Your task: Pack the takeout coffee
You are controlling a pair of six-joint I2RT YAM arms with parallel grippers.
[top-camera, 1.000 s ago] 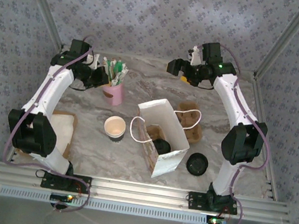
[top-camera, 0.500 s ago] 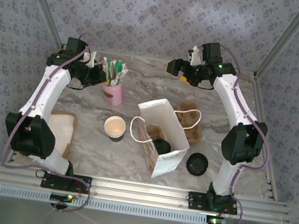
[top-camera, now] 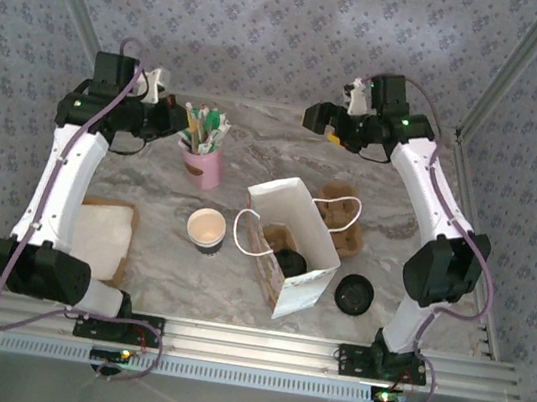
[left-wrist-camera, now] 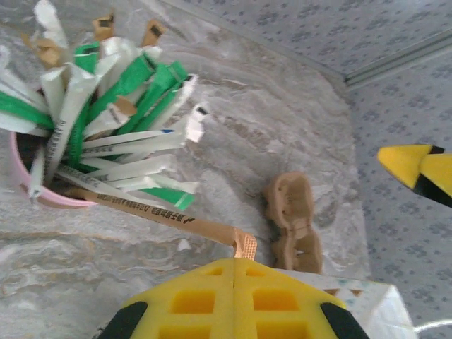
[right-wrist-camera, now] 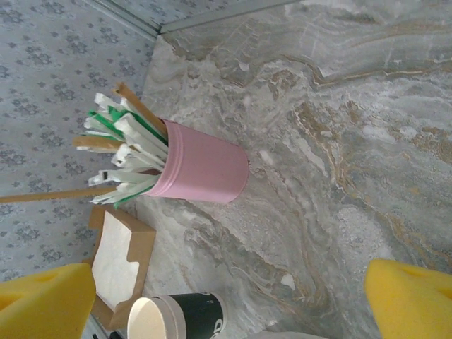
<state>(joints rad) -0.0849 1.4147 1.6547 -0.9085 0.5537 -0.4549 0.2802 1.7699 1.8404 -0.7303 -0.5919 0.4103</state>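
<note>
While its black lid (top-camera: 354,295) lies flat on the worktop (top-camera: 286,153) apart from it, the paper cup (top-camera: 207,229) stands upright and uncovered, with its cream inside showing. The cup is well apart from the left jaws (top-camera: 178,119), on their base side and past the pink cup (top-camera: 205,166). In the right wrist view the paper cup (right-wrist-camera: 176,318) shows low between the two yellow pads (right-wrist-camera: 413,300). The lid sits well apart from the right jaws (top-camera: 323,120), back toward that arm's base. A white paper bag (top-camera: 292,245) stands between the cup and the lid. The bag is open at the top. Brown moulded cardboard and something dark and round lie inside it, but what the dark thing is cannot be told. A brown cup carrier (top-camera: 342,217) lies just behind the bag, on the side nearer the right jaws.

The left jaws (left-wrist-camera: 234,272) are clenched, pad against pad, and they pinch the end of a brown wrapped stick (left-wrist-camera: 162,219). The stick runs back to the pink cup (left-wrist-camera: 42,194), just beside them, which is crowded with green and white sticks. The right jaws (right-wrist-camera: 226,300) stand released and wide, holding nothing, and they face the pink cup (right-wrist-camera: 205,173) across bare worktop. A brown box (right-wrist-camera: 120,258) with a white inside lies beyond the paper cup.
</note>
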